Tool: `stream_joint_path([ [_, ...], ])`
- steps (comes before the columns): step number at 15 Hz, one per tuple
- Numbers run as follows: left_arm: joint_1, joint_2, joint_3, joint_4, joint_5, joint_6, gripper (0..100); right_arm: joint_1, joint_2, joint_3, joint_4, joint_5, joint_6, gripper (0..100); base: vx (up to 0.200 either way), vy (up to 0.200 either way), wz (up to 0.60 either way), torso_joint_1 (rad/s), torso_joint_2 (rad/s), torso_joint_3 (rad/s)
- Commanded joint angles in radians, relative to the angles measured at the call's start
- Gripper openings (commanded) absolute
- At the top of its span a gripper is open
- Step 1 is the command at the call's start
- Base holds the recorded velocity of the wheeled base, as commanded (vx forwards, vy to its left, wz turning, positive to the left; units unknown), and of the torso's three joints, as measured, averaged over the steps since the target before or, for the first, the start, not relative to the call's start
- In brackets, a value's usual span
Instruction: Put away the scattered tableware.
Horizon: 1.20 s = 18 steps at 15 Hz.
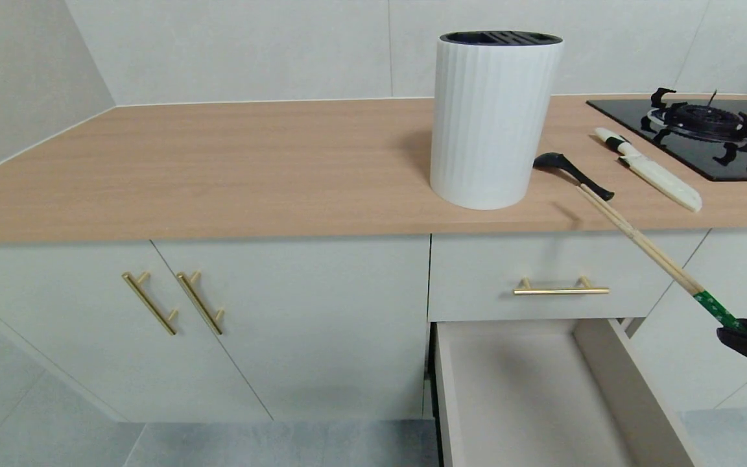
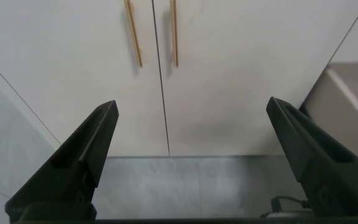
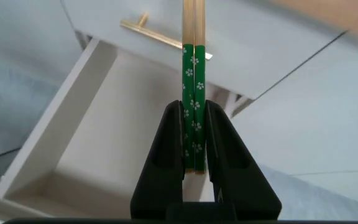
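At lower right, the right hand (image 1: 738, 332) clamps the chopsticks (image 1: 646, 243) by their green ends, shafts slanting up-left to the worktop (image 1: 250, 168), open drawer (image 1: 516, 389) just lower-left; the left hand (image 2: 192, 111) hangs released.

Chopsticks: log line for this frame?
right gripper: shut on chopsticks, near open drawer | left gripper: open, facing cabinet doors | spoon, knife: on counter

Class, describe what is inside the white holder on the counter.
A black slotted insert fills the top of the white holder; no utensil sticks out. Its walls hide everything below.
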Motion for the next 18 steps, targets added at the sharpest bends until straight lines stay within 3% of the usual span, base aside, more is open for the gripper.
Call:
stream_joint_path([
  [1, 0.000, 0.000, 0.000, 0.001, 0.000, 0.000, 100, 0.069, -0.033, 0.021, 0.003, 0.001, -0.001, 0, 0.000, 0.000, 0.00, -0.203, 0.47, 0.271],
  [4, 0.000, 0.000, 0.000, 0.001, -0.001, 0.000, 100, 0.129, -0.027, 0.064, 0.005, 0.006, -0.027, 0, 0.000, 0.000, 0.00, -0.196, 0.47, 0.264],
  [9, 0.000, 0.000, 0.000, 0.001, -0.001, 0.000, 100, 0.157, 0.003, 0.110, 0.006, 0.061, -0.052, 0, 0.000, 0.000, 0.00, -0.163, 0.42, 0.247],
  [13, 0.000, 0.000, 0.000, 0.001, -0.001, 0.000, 100, 0.160, 0.072, 0.133, 0.003, 0.067, -0.052, 0, 0.000, 0.000, 0.00, -0.021, 0.07, 0.037],
  [18, 0.000, 0.000, 0.000, 0.001, 0.000, 0.000, 100, 0.241, 0.189, 0.179, 0.000, 0.079, -0.044, 0, 0.000, 0.000, 0.00, 0.000, 0.00, 0.000],
])
